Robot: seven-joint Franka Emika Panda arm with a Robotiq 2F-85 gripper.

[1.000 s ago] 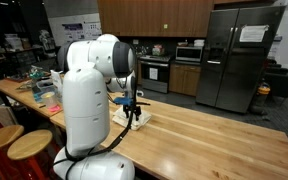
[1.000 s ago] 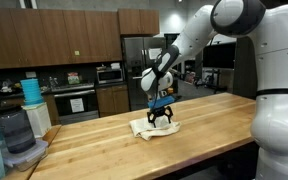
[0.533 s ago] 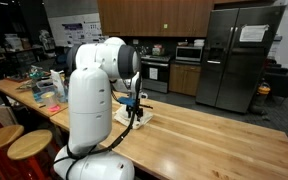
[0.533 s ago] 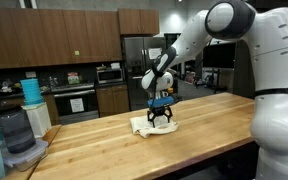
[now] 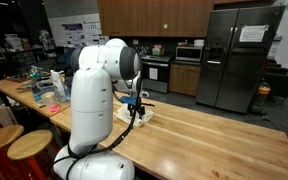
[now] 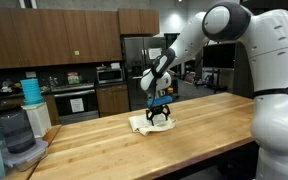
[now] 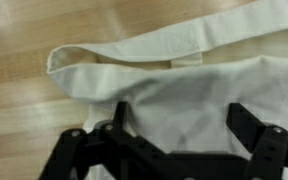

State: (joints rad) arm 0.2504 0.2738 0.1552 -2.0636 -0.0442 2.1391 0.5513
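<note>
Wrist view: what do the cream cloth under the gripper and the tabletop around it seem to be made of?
Cream cloth: looks like woven cotton or canvas with a matte finish. It lies in soft folds, with a stitched hem and a strap-like band. Tabletop: seems to be wood, butcher-block style, with a slight sheen. Grain lines and joined strips show.

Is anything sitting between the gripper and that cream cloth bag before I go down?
Nothing visible does. The gripper hangs open directly above the cloth bag. In the wrist view only the bag's fabric and its strap lie below the fingers, on the wooden table.
</note>
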